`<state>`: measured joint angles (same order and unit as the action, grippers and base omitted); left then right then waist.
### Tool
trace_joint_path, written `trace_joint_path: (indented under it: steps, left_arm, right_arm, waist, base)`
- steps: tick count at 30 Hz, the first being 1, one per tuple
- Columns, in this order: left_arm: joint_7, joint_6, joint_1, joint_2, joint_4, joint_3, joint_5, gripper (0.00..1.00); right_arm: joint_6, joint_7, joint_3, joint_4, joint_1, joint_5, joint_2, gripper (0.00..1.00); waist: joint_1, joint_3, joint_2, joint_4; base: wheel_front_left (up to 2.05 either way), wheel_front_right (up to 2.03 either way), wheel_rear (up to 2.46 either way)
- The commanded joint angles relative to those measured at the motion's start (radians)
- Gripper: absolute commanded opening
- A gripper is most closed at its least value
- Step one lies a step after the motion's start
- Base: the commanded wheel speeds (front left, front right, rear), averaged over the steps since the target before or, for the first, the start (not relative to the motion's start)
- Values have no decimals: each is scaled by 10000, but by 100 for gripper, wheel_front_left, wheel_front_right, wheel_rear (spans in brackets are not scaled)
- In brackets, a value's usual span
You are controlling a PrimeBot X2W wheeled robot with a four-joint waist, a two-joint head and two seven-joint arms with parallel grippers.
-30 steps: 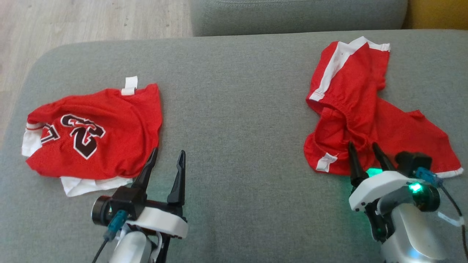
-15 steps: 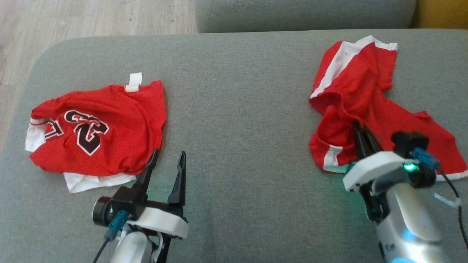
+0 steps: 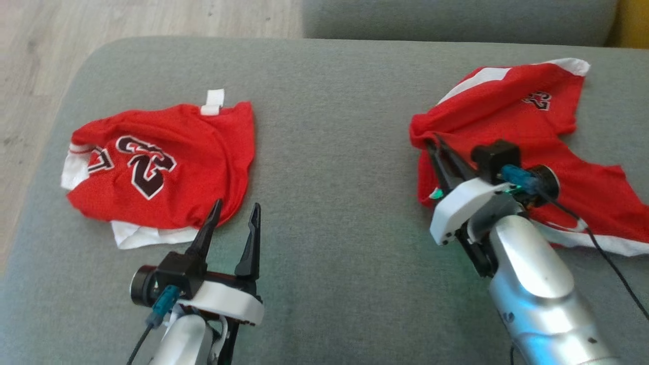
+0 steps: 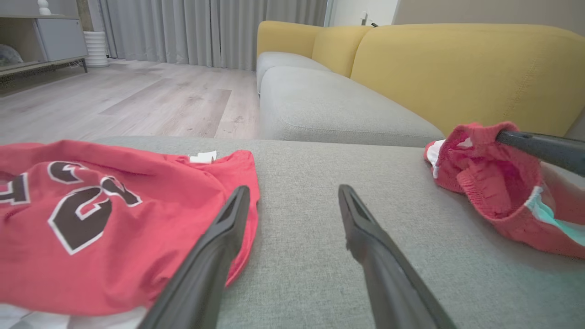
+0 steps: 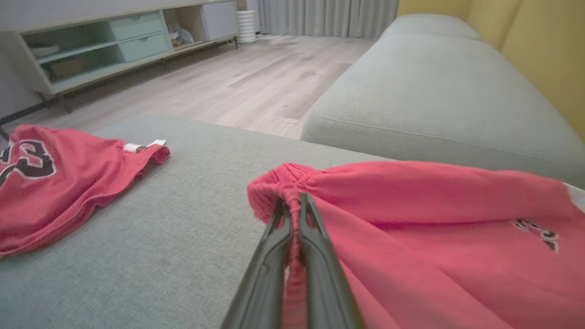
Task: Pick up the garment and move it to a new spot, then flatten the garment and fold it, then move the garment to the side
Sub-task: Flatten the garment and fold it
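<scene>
1. Pinching the stretchy waistband [image 5: 285, 176] of the red shorts [image 3: 507, 106], the right gripper [image 3: 435, 144] has its two fingers pressed tight together on the cloth.
2. That bunched edge is lifted a little off the grey cushion [image 3: 334, 126]. The rest of the shorts lies on the cushion, over on the robot's right side. I think the waistband was picked because it is thick and will not slip out easily.
3. The left gripper [image 3: 237, 208] has its fingers spread wide and holds nothing. It sits low, just beside the near edge of the red jersey [image 3: 167, 162] with the big number on it. I cannot tell if it touches the jersey.
4. The jersey looks folded already and lies well apart from the shorts. My guess is that it was put there to be out of the way, so the middle of the cushion stays free.
5. This looks like the pick-up step. Moving, flattening and folding are not yet done. Held at one spot only, the shorts may hang and drag when they are carried.
</scene>
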<state>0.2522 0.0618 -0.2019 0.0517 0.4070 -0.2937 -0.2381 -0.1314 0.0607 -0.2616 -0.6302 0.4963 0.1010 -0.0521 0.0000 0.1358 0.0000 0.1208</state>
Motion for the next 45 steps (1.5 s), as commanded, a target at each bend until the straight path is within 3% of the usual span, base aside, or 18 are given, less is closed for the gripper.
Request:
trace_joint_path:
  steps: [1, 4, 5, 6, 7, 19, 34, 45]
  left_arm:
    - [95, 12, -376, 3, -277, 211, -55, 100]
    - [95, 7, -405, -2, -261, 182, -91, 100]
    - [95, 4, -412, -3, -257, 178, -104, 100]
    - [95, -1, -417, -5, -251, 173, -117, 100]
    - [95, -2, -418, -6, -246, 171, -128, 100]
    - [95, -66, -408, 7, -398, 437, -39, 100]
    - [95, 103, -292, 74, -586, 425, 172, 100]
    - [-49, 431, -999, 67, -176, -449, 405, 100]
  right_arm:
    - [7, -43, -390, 121, 461, -97, 18, 0]
    - [7, -127, -796, -332, 669, -77, 18, 0]
    - [7, -148, -881, -508, 738, -97, 18, 4]
    - [7, -131, -964, -667, 809, -204, 18, 47]
    - [7, -86, -1015, -804, 861, -245, 18, 100]
    - [7, 884, -394, -709, 387, 219, 18, 100]
    - [7, 1858, 3258, 1756, -2595, -440, 18, 100]
    - [7, 1981, 3506, 2731, -3267, -184, 18, 100]
  waist:
    - [0, 97, 0, 181]
    - [0, 172, 0, 368]
    - [0, 185, 0, 411]
    - [0, 197, 0, 448]
    - [0, 203, 0, 470]
    - [0, -39, 0, -201]
    - [0, -430, 0, -2080]
    - [0, 181, 0, -2630]
  base:
    - [0, 0, 0]
    - [0, 0, 0]
    - [0, 0, 0]
    - [0, 0, 0]
    - [0, 0, 0]
    - [0, 0, 0]
    - [0, 0, 0]
    - [0, 0, 0]
